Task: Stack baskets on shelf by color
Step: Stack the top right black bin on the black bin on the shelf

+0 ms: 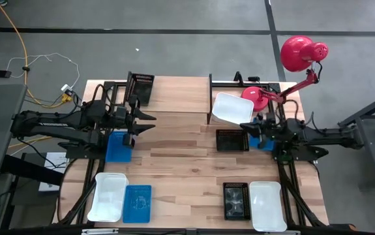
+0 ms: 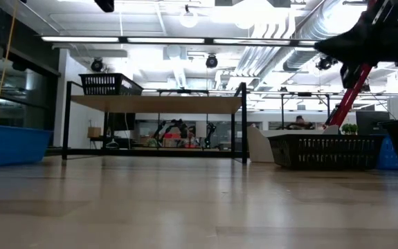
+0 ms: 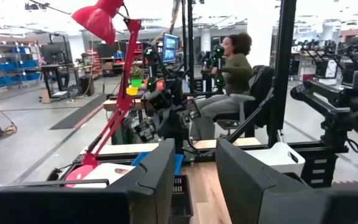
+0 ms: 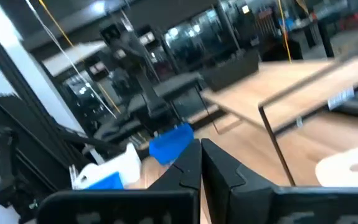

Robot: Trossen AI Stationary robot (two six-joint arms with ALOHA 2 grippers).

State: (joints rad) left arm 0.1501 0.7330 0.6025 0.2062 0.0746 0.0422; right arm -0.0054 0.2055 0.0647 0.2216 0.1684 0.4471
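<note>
The shelf (image 1: 174,98) stands at the table's far middle, and one black basket (image 1: 140,87) rests on its left end. A white basket (image 1: 231,108) sits tilted by the shelf's right end. Another black basket (image 1: 231,140) lies flat on the table in front of it. A blue basket (image 1: 119,145) lies under my left arm, and another blue basket (image 1: 264,141) lies under my right gripper. My left gripper (image 1: 149,123) hovers open near the shelf's front left, holding nothing. My right gripper (image 1: 244,125) is shut and empty, raised above the black basket (image 2: 327,149).
Along the near edge lie a white basket (image 1: 107,196), a blue basket (image 1: 137,202), a black basket (image 1: 236,200) and a white basket (image 1: 265,205). A red lamp (image 1: 301,53) stands at the far right corner. A seated person (image 3: 231,81) is beyond the table.
</note>
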